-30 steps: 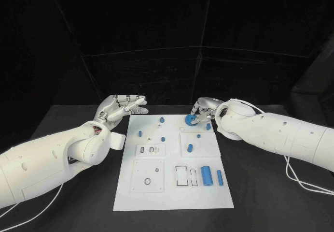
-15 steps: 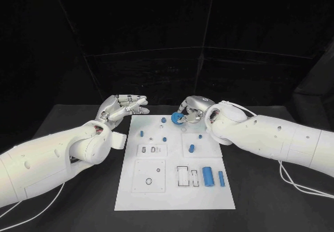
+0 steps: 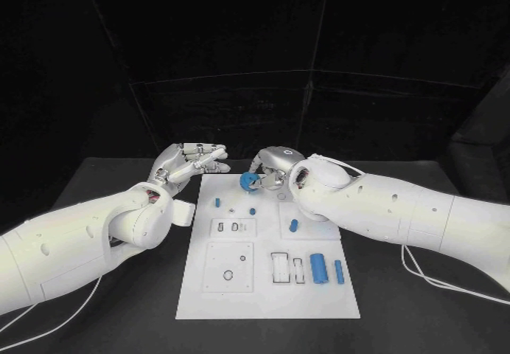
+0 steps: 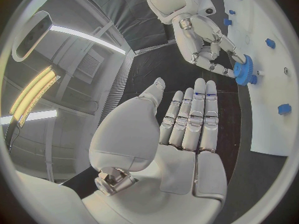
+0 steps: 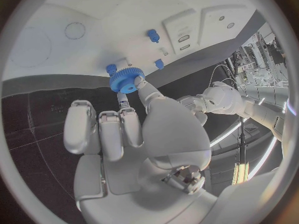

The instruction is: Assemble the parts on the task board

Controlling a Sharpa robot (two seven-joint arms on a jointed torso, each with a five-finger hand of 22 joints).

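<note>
The blue gear (image 3: 250,180) hangs above the task board (image 3: 266,295); the right hand (image 3: 272,167) covers part of it. The right arm (image 3: 393,210) hides the board's far right corner. In the left wrist view the board runs off the circle's rim.

Black curtain (image 3: 255,81) behind the black table (image 3: 404,243)
</note>
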